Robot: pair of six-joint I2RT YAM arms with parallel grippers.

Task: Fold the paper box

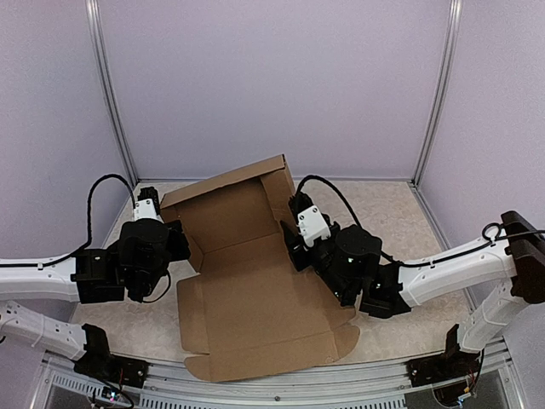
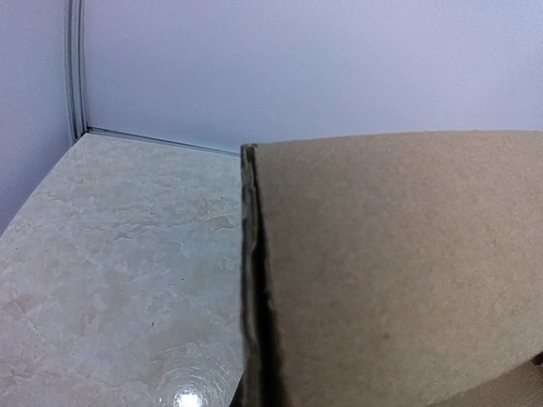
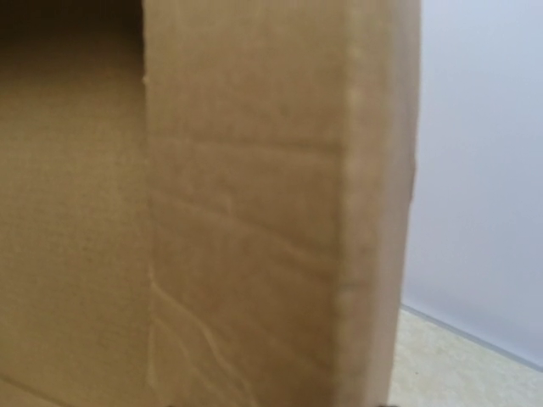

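Observation:
The paper box is a brown cardboard sheet lying open in the middle of the table, its back panel and two side flaps raised. My left gripper is shut and sits against the raised left flap. Whether it pinches the flap does not show. In the left wrist view the cardboard fills the right half, its doubled edge running down the middle, and no fingers show. My right gripper is at the raised right flap. That flap fills the middle of the right wrist view and hides the fingers.
The pale marbled tabletop lies between lilac walls with metal corner posts. The box's front flaps reach close to the table's near edge. Bare tabletop shows left of the box and more to its right.

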